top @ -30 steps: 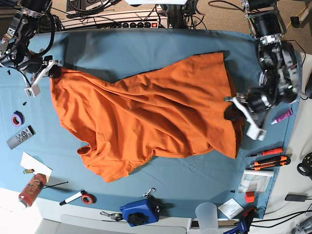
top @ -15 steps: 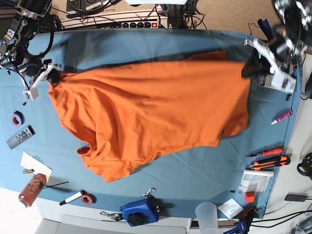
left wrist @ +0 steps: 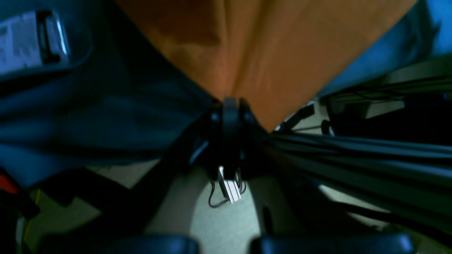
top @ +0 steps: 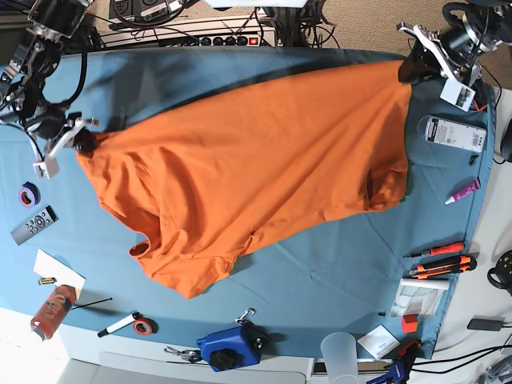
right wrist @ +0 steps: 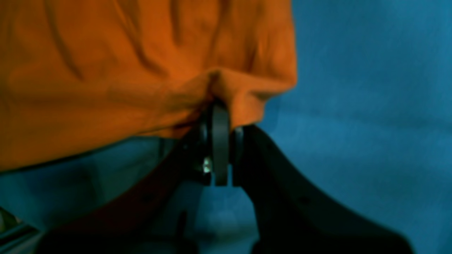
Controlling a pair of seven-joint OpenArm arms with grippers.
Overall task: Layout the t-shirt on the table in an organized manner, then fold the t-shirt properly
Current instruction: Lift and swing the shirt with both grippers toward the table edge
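T-shirt (top: 240,172) fabric, bright orange, is stretched wide across the table (top: 320,272) between the two arms, its top edge running on a slant from the left side of the base view up to the far right corner. One sleeve and the collar end sag toward the near side, lying wrinkled on the teal cloth. The left gripper (top: 412,66), at the far right corner of the base view, is clamped on a corner of the shirt; its wrist view shows the jaws pressed together with orange cloth fanning out from them. The right gripper (top: 82,142), at the left edge of the base view, is likewise closed on a bunched bit of the shirt's edge, seen as a pinched fold in its wrist view. Smaller things lie around the margins: a blue device (top: 230,346) at the near edge, a clear cup (top: 340,352), a remote (top: 34,225), a red bottle (top: 52,310), orange-handled cutters (top: 442,264) and a purple tape roll (top: 30,194).
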